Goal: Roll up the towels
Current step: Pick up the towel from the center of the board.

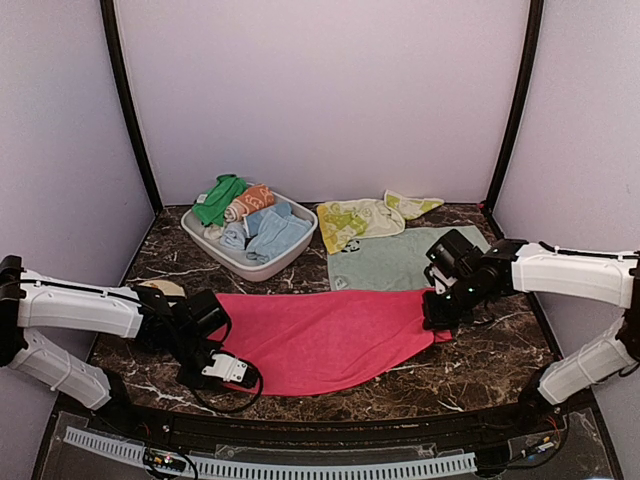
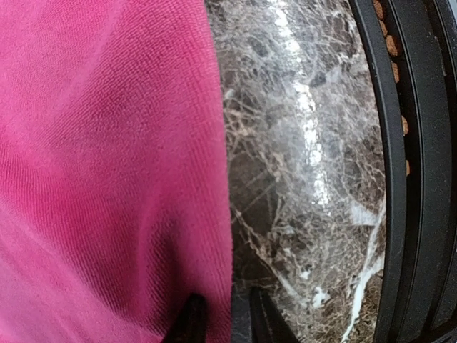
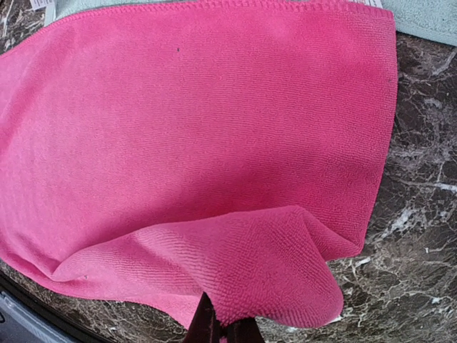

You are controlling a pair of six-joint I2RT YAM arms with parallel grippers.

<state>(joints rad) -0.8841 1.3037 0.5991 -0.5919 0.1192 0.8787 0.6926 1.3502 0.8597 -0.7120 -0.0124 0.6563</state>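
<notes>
The hot-pink towel (image 1: 330,338) lies spread across the middle of the marble table. My right gripper (image 1: 437,312) is shut on its near right corner, which is lifted and folded back over the cloth in the right wrist view (image 3: 271,264), with the gripper (image 3: 225,330) at the bottom edge. My left gripper (image 1: 216,352) is at the towel's left end. In the left wrist view it (image 2: 216,318) is closing on the towel's edge (image 2: 107,179). The pale mint towel (image 1: 398,262) lies flat behind the pink one. The yellow-lime towel (image 1: 362,220) lies behind that.
A grey tub (image 1: 236,262) at the back left holds several rolled towels. The table's black front rim (image 2: 414,171) runs close beside my left gripper. Dark frame posts stand at the back corners.
</notes>
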